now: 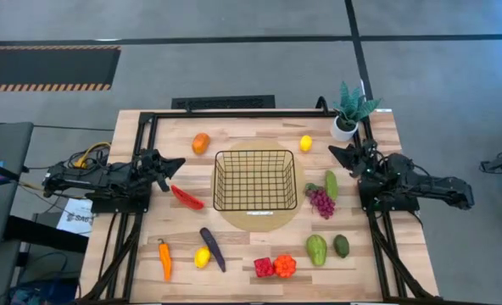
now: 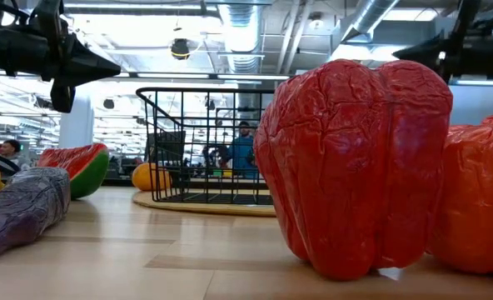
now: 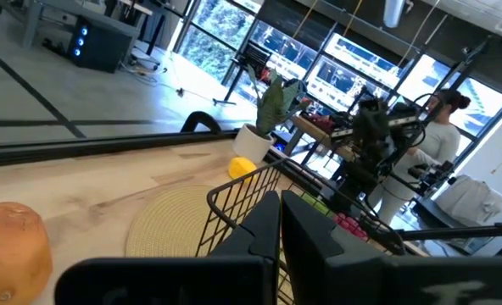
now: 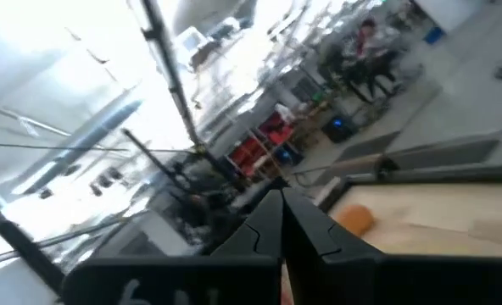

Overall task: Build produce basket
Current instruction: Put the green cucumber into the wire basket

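Note:
The black wire basket (image 1: 255,180) stands by its base on a round tan mat at the table's middle, with nothing showing inside it. Produce lies around it on the table: an orange (image 1: 200,142) and a lemon (image 1: 305,142) at the far side, a watermelon slice (image 1: 186,197) to its left, and grapes (image 1: 321,202) to its right. Along the near edge lie an eggplant (image 1: 212,248), a red pepper (image 1: 264,267) and avocados (image 1: 316,250). My left gripper (image 1: 176,164) (image 3: 278,198) hovers shut at the left, pointing at the basket. My right gripper (image 1: 336,152) (image 4: 281,195) hovers shut at the right, near the lemon.
A potted green plant (image 1: 350,110) stands at the far right corner, just behind my right gripper. A black frame rail (image 1: 234,113) runs along the table's far edge. People stand in the room beyond the table (image 2: 244,150).

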Controlling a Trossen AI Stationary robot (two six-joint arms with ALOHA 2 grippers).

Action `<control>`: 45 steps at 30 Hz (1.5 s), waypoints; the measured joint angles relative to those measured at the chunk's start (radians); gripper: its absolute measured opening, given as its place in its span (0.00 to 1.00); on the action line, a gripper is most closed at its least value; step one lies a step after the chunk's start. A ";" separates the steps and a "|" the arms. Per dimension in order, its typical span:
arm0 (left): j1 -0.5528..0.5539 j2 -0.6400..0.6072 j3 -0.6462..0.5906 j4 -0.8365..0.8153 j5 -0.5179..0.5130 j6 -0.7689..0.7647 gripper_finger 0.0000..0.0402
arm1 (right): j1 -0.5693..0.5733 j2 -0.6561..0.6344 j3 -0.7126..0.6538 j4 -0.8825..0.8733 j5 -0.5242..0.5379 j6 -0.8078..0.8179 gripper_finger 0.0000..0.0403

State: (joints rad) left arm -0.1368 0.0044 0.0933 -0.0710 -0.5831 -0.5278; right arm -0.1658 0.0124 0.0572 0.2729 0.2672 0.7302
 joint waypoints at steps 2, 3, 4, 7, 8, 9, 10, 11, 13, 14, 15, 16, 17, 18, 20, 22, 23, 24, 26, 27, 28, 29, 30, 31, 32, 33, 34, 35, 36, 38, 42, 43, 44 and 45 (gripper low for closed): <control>0.000 0.000 0.000 0.000 0.000 0.000 0.00 | 0.000 0.003 0.046 -0.011 0.001 -0.040 0.06; 0.000 0.000 0.000 0.000 0.000 0.000 0.00 | -0.001 0.006 0.076 -0.024 0.001 -0.066 0.07; 0.000 0.000 0.000 0.000 0.000 0.000 0.00 | 0.000 0.010 0.113 -0.049 0.001 -0.086 0.07; 0.000 0.000 0.000 0.001 0.003 0.000 0.00 | 0.000 0.036 0.258 -0.230 0.008 -0.110 0.11; 0.000 0.000 0.000 0.000 0.007 0.000 0.00 | 0.000 0.051 0.312 -0.324 0.020 -0.111 0.12; 0.000 0.000 0.000 0.000 0.011 0.000 0.00 | 0.000 0.071 0.367 -0.423 0.032 -0.110 0.14; 0.000 0.000 0.000 0.000 0.014 0.000 0.00 | 0.000 0.096 0.423 -0.523 0.048 -0.106 0.16; 0.000 0.000 0.000 0.000 0.018 0.000 0.00 | 0.000 0.123 0.476 -0.606 0.062 -0.098 0.19; 0.000 0.000 0.000 0.000 0.019 0.000 0.00 | 0.000 0.178 0.569 -0.757 0.082 -0.078 0.23; 0.000 0.000 0.000 0.000 0.019 0.000 0.00 | 0.000 0.211 0.616 -0.822 0.086 -0.076 0.26; 0.000 0.000 0.000 0.000 0.019 0.000 0.00 | 0.000 0.241 0.656 -0.873 0.090 -0.076 0.28; 0.000 0.000 0.000 0.000 0.019 0.000 0.00 | 0.000 0.271 0.694 -0.917 0.091 -0.072 0.30; 0.000 0.000 0.000 -0.001 0.019 0.000 0.00 | 0.000 0.300 0.729 -0.958 0.092 -0.065 0.33; 0.000 0.000 0.000 -0.001 0.019 0.000 0.00 | 0.000 0.329 0.762 -0.995 0.092 -0.059 0.35; 0.000 0.000 0.000 -0.001 0.019 0.000 0.00 | 0.000 0.385 0.819 -1.073 0.091 -0.045 0.39; 0.000 0.000 0.000 -0.001 0.019 0.000 0.00 | 0.000 0.440 0.868 -1.146 0.091 -0.025 0.42; 0.000 0.000 0.001 -0.003 0.019 0.000 0.00 | 0.000 0.466 0.890 -1.177 0.088 -0.020 0.43; 0.000 0.000 0.001 -0.006 0.019 0.000 0.00 | 0.000 0.490 0.908 -1.208 0.085 -0.013 0.43; 0.000 0.000 0.001 -0.009 0.019 0.000 0.00 | 0.000 0.534 0.941 -1.262 0.076 0.003 0.44; 0.000 0.000 0.001 -0.009 0.019 0.000 0.00 | 0.000 0.555 0.955 -1.284 0.074 0.006 0.44; 0.000 0.000 0.001 -0.009 0.019 0.000 0.00 | 0.000 0.575 0.969 -1.306 0.072 0.013 0.44; 0.000 0.000 0.001 -0.009 0.019 0.000 0.00 | 0.000 0.593 0.981 -1.328 0.072 0.024 0.44; 0.000 0.000 0.001 -0.009 0.019 0.000 0.00 | 0.000 0.609 0.992 -1.348 0.070 0.030 0.44; 0.000 0.000 0.001 -0.009 0.019 0.000 0.00 | 0.000 0.625 1.002 -1.369 0.068 0.038 0.44; 0.000 0.000 0.001 -0.009 0.019 0.000 0.00 | 0.000 0.640 1.012 -1.393 0.059 0.053 0.44; 0.000 0.000 0.001 -0.010 0.019 0.000 0.00 | 0.000 0.654 1.019 -1.414 0.050 0.070 0.44; 0.000 0.000 0.001 -0.011 0.019 0.000 0.00 | 0.000 0.667 1.026 -1.435 0.046 0.085 0.44; 0.000 0.000 0.001 -0.012 0.019 0.000 0.00 | 0.000 0.679 1.030 -1.452 0.045 0.099 0.45; 0.000 0.000 0.001 -0.012 0.019 0.000 0.00 | 0.000 0.690 1.033 -1.472 0.041 0.116 0.45; 0.000 0.000 0.001 -0.012 0.019 0.000 0.00 | 0.000 0.713 1.034 -1.497 0.021 0.141 0.46; 0.000 0.000 0.001 -0.012 0.019 0.000 0.00 | 0.000 0.757 1.034 -1.546 -0.007 0.181 0.47; 0.000 0.000 0.001 -0.012 0.019 0.000 0.00 | 0.000 0.769 1.034 -1.556 -0.009 0.188 0.48; 0.000 0.000 0.001 -0.012 0.019 0.000 0.00 | 0.000 0.782 1.034 -1.565 -0.018 0.194 0.48; 0.000 0.000 0.001 -0.012 0.019 0.000 0.00 | 0.000 0.795 1.035 -1.576 -0.030 0.205 0.48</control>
State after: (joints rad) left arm -0.1368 0.0044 0.0944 -0.0835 -0.5644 -0.5274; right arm -0.1661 0.8077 1.0920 -1.3027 0.2373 0.9352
